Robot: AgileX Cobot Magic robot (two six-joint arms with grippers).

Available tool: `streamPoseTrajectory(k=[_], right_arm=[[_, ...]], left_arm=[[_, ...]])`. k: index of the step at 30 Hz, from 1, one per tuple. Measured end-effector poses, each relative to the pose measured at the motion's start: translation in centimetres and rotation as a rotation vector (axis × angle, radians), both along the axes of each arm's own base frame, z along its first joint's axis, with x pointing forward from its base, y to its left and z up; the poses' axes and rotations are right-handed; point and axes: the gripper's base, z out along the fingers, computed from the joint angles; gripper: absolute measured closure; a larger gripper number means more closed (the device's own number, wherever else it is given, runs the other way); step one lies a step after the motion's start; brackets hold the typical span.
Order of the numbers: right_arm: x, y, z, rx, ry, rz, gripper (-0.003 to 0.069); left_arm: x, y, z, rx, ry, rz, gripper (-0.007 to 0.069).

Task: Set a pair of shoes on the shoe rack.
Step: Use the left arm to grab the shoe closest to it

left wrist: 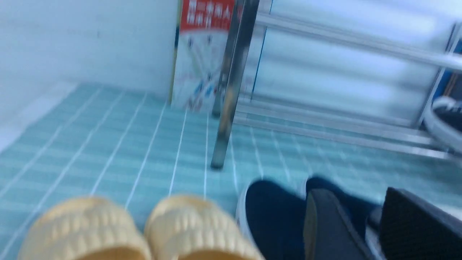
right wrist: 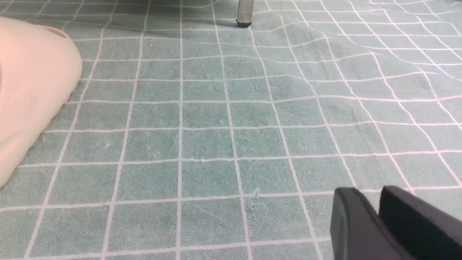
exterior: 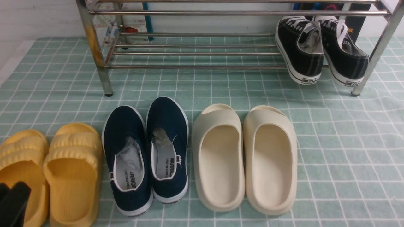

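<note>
The green checked cloth [exterior: 347, 142] is lying under everything. The chrome shoe rack [exterior: 195, 66] is standing at its far side, with black lace-up sneakers [exterior: 296, 47] perching on the right end. Nearer, cream slides [exterior: 217, 126] and yellow slides [exterior: 75, 142] are flanking the navy slip-on pair [exterior: 165, 119], which is sitting side by side on the cloth, toes toward the rack and well short of it. The left gripper [left wrist: 357, 216] is hovering by the yellow slides, jaws apart and empty. The right gripper [right wrist: 379, 209] is sitting low near the cream slides, jaws part open on nothing. This looks like the retreat step: next, the left arm needs to be drawing back out of the front view.
</note>
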Motion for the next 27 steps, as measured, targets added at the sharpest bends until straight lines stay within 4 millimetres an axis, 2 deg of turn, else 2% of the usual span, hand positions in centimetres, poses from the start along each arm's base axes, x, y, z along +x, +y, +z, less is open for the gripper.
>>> streamPoseTrajectory(k=[6, 8, 9, 10, 13, 14, 15, 16, 18, 19, 20, 21, 22, 23, 25, 26, 27], right_arm=[[0.0, 0.0, 0.0, 0.000, 0.000, 0.000, 0.0499], [0.0, 0.0, 0.0, 0.000, 0.000, 0.000, 0.0496], [0.0, 0.0, 0.0, 0.000, 0.000, 0.000, 0.0496], [0.0, 0.0, 0.0, 0.000, 0.000, 0.000, 0.0495], [0.0, 0.0, 0.0, 0.000, 0.000, 0.000, 0.0489], [0.0, 0.0, 0.0, 0.000, 0.000, 0.000, 0.0488], [0.0, 0.0, 0.0, 0.000, 0.000, 0.000, 0.0484], [0.0, 0.0, 0.0, 0.000, 0.000, 0.000, 0.0483], [0.0, 0.0, 0.0, 0.000, 0.000, 0.000, 0.0479], [0.0, 0.0, 0.0, 0.000, 0.000, 0.000, 0.0479], [0.0, 0.0, 0.0, 0.000, 0.000, 0.000, 0.0475], [0.0, 0.0, 0.0, 0.000, 0.000, 0.000, 0.0474], [0.0, 0.0, 0.0, 0.000, 0.000, 0.000, 0.0474], [0.0, 0.0, 0.0, 0.000, 0.000, 0.000, 0.0472], [0.0, 0.0, 0.0, 0.000, 0.000, 0.000, 0.0470], [0.0, 0.0, 0.0, 0.000, 0.000, 0.000, 0.0464], [0.0, 0.0, 0.0, 0.000, 0.000, 0.000, 0.0464]], left_arm=[[-0.7, 0.2, 2.8, -0.038, -0.316, 0.008, 0.0386], [-1.5, 0.3, 4.2, -0.127, -0.490, -0.012, 0.0387], [-1.5, 0.3, 4.2, -0.127, -0.490, -0.012, 0.0388], [-2.1, 0.4, 5.0, -0.197, -0.593, -0.034, 0.0392], [-2.9, 0.5, 7.1, -0.269, -0.670, -0.068, 0.0435], [-2.8, 0.5, 7.1, -0.270, -0.663, -0.068, 0.0441], [-3.6, 0.5, 9.4, -0.269, -0.681, -0.078, 0.0487], [-4.0, 0.5, 10.7, -0.262, -0.677, -0.080, 0.0521], [-4.9, 0.4, 14.1, -0.218, -0.587, -0.067, 0.0634], [-5.2, 0.4, 14.5, -0.218, -0.603, -0.069, 0.0638], [-4.7, 0.4, 16.4, -0.150, -0.449, -0.040, 0.0638], [-4.4, 0.3, 17.2, -0.125, -0.384, -0.029, 0.0638], [-4.0, 0.3, 17.0, -0.119, -0.354, -0.026, 0.0638], [-2.1, 0.2, 17.3, -0.084, -0.170, -0.011, 0.0638], [-0.6, 0.1, 16.8, -0.075, -0.063, -0.006, 0.0638], [2.1, -0.1, 15.5, -0.064, 0.115, 0.000, 0.0638], [2.4, -0.2, 15.3, -0.065, 0.144, 0.000, 0.0638]])
